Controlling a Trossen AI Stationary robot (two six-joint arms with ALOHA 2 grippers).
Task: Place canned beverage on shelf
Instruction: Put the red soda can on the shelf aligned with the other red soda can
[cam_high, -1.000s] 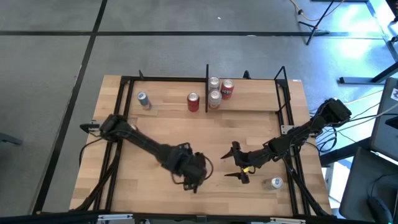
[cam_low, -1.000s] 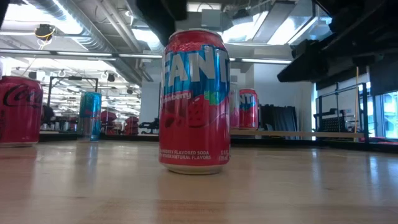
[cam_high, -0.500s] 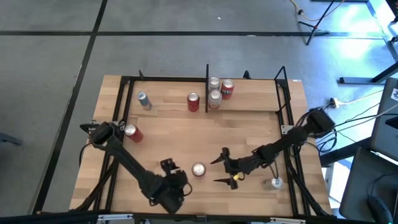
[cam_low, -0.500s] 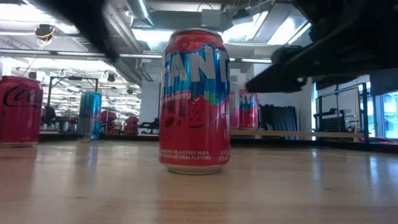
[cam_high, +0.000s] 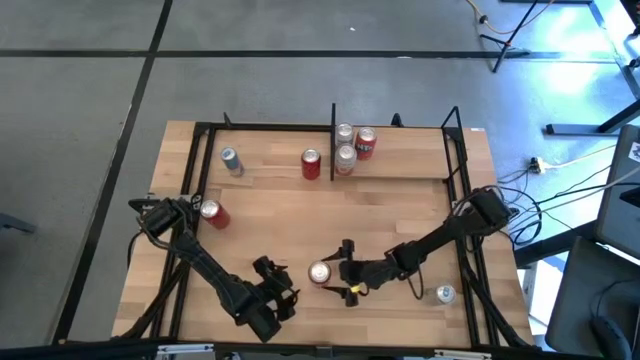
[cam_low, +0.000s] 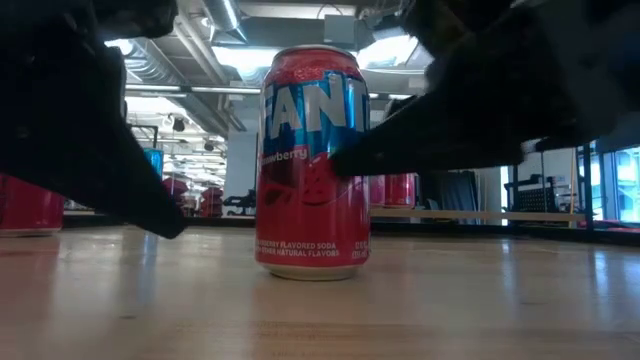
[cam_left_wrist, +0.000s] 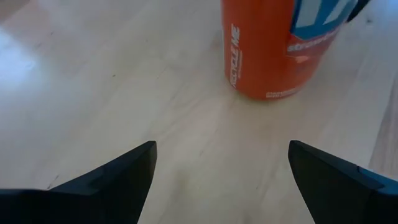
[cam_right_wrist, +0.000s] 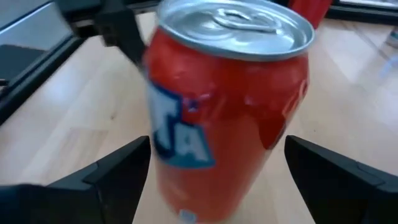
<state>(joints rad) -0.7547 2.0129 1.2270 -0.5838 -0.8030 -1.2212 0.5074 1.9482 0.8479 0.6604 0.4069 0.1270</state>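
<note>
A red Fanta strawberry can (cam_low: 313, 160) stands upright on the wooden table (cam_low: 450, 310) — dark arm shapes either side.

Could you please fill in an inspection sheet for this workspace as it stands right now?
Surface: light wood table, no spills seen.
Job's things: red Fanta can upright near the front edge; shelf at the back holds three cans.
Clutter: four other cans scattered on the table.
End effectors: right end effector open, beside the Fanta can; left end effector open, on the can's other side, apart from it.
Cables: bundles along both arms; cords on the floor at right.
Surroundings: grey floor, stands at right.
</note>
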